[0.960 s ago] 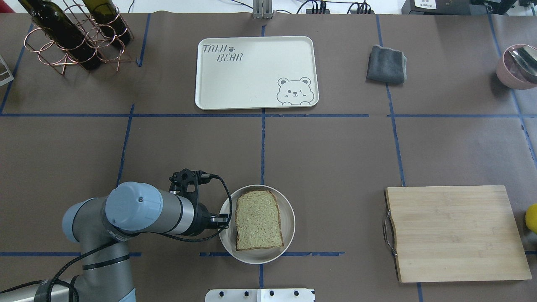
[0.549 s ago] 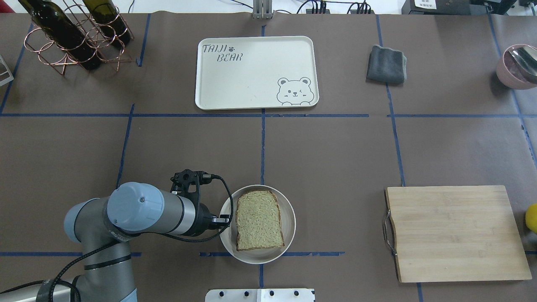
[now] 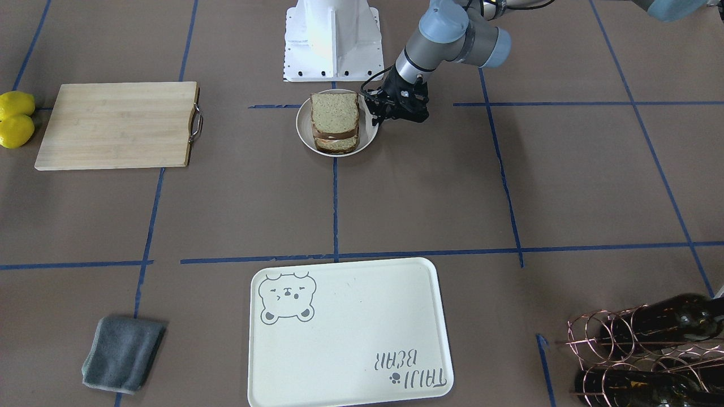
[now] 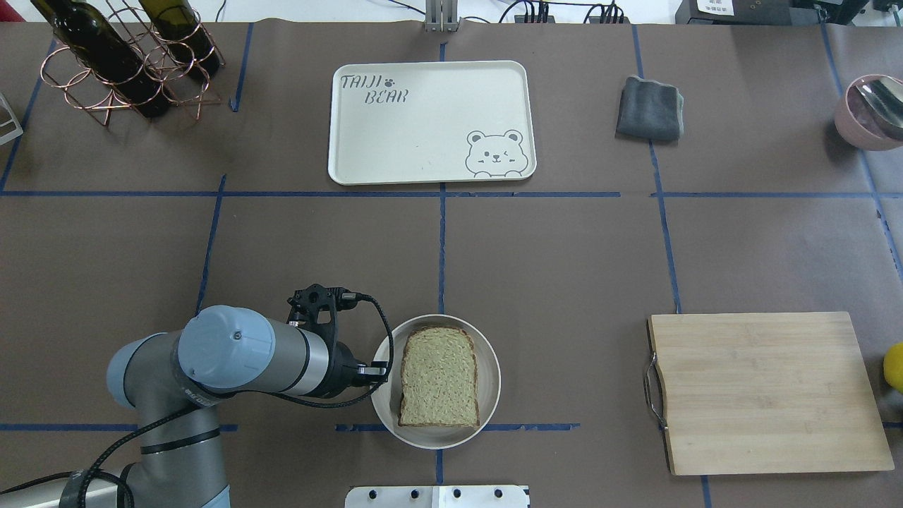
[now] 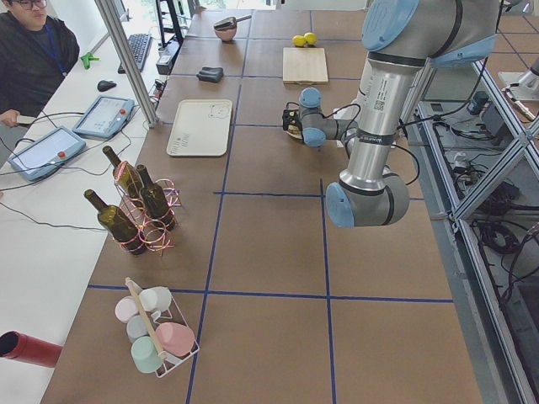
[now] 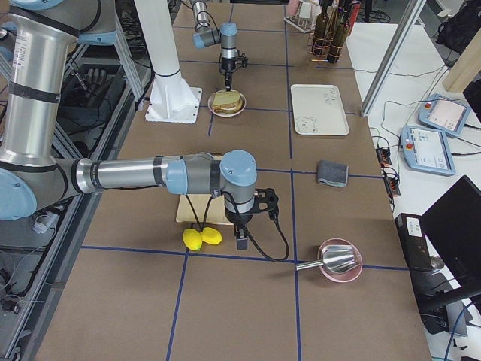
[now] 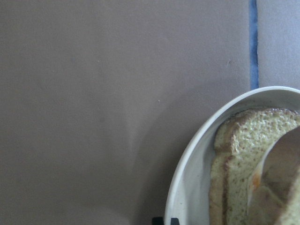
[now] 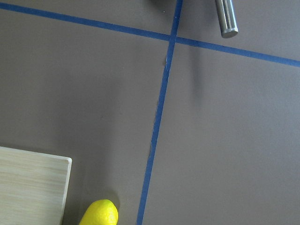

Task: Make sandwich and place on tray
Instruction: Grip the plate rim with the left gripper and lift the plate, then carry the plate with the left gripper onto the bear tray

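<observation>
The sandwich (image 4: 437, 377), two speckled tan bread slices stacked, lies on a round white plate (image 4: 494, 367) near the table's front middle. In the left wrist view (image 7: 234, 159) a bit of orange shows between the slices. My left gripper (image 4: 379, 370) is low at the plate's left rim, its fingers on either side of the rim, and it looks shut on it; the front view (image 3: 378, 110) shows it touching the rim. The cream bear tray (image 4: 430, 120) lies bare at the far middle. My right gripper (image 6: 242, 241) hangs by the lemons; I cannot tell whether it is open or shut.
A wooden cutting board (image 4: 769, 391) lies front right with two lemons (image 3: 16, 116) beyond it. A grey cloth (image 4: 649, 108) lies right of the tray. A copper wine rack (image 4: 127, 60) stands far left, and a pink bowl with a metal scoop (image 4: 871, 113) stands far right.
The plate with the sandwich has shifted slightly to the right and toward the robot. The left arm has barely moved.
</observation>
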`<action>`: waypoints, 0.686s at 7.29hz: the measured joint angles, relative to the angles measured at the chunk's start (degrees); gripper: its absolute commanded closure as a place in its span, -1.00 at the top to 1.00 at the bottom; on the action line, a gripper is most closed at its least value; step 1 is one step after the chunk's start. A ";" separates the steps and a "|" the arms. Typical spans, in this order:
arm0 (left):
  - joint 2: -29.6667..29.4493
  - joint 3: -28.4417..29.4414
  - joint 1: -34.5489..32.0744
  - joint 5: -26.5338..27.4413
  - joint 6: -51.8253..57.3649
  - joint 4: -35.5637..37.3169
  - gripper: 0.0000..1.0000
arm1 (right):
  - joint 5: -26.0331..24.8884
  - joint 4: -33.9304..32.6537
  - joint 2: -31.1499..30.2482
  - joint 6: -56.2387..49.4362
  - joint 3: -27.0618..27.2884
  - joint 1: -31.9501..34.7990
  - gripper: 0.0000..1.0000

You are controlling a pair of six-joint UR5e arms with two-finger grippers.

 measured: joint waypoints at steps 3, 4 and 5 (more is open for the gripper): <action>0.04 -0.33 -3.13 -3.80 0.02 -2.87 -1.00 | -0.07 -0.02 0.00 0.05 -0.17 0.00 1.00; -0.21 -0.29 -5.97 -7.58 0.00 -3.14 -1.00 | -0.11 -0.01 0.00 0.02 -0.19 0.00 1.00; -0.87 -0.08 -9.26 -11.14 0.00 -3.07 -1.00 | -0.14 0.00 0.00 -0.01 -0.19 0.00 1.00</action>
